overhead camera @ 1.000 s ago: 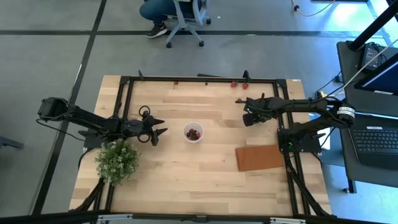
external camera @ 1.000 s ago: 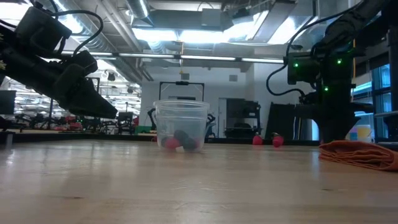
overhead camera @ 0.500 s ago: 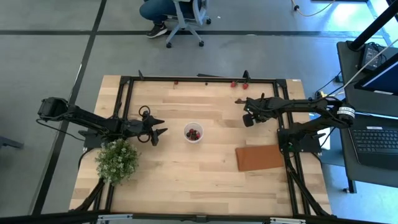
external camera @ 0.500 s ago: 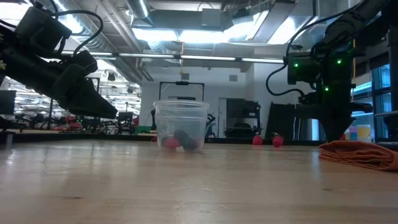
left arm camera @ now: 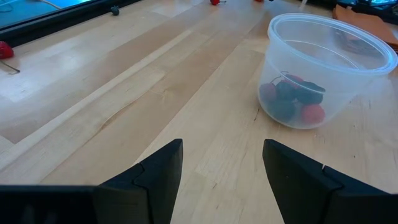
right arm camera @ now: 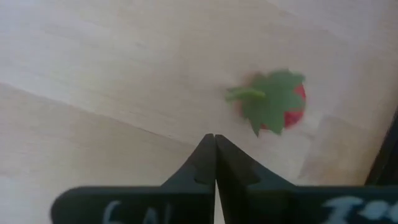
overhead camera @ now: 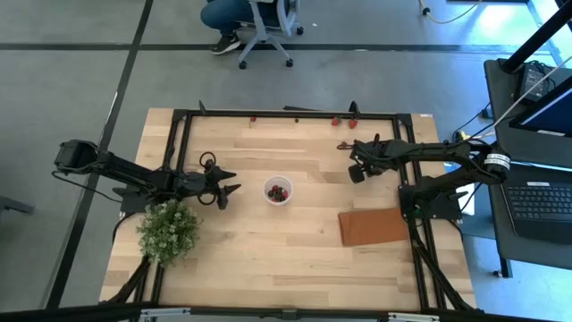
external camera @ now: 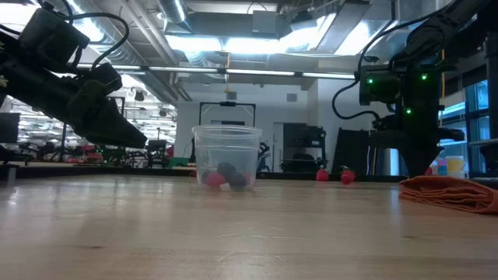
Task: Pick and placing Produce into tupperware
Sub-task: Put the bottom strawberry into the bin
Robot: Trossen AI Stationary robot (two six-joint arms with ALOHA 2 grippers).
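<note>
The translucent round cup (overhead camera: 278, 190) stands on its base mid-table and holds a few red and dark berries (left arm camera: 292, 99); it also shows in the low view (external camera: 226, 155). My left gripper (overhead camera: 229, 190) (left arm camera: 222, 155) is open and hovers level just left of the cup, touching nothing. My right gripper (overhead camera: 353, 170) (right arm camera: 215, 138) is shut and empty, pointing down close above the wood. A red berry with a green leafy cap (right arm camera: 273, 102) lies on the table just past its fingertips. More red berries (overhead camera: 343, 122) rest by the far rail.
A leafy green bush with white flowers (overhead camera: 168, 230) sits near the left arm. A reddish-brown mat (overhead camera: 374, 226) lies flat at the right near side. A dark frame rail (overhead camera: 286, 113) runs along the far edge. A seated person's legs (overhead camera: 234, 16) show beyond the table.
The right gripper has stayed in place. The left gripper and the cup have stayed put.
</note>
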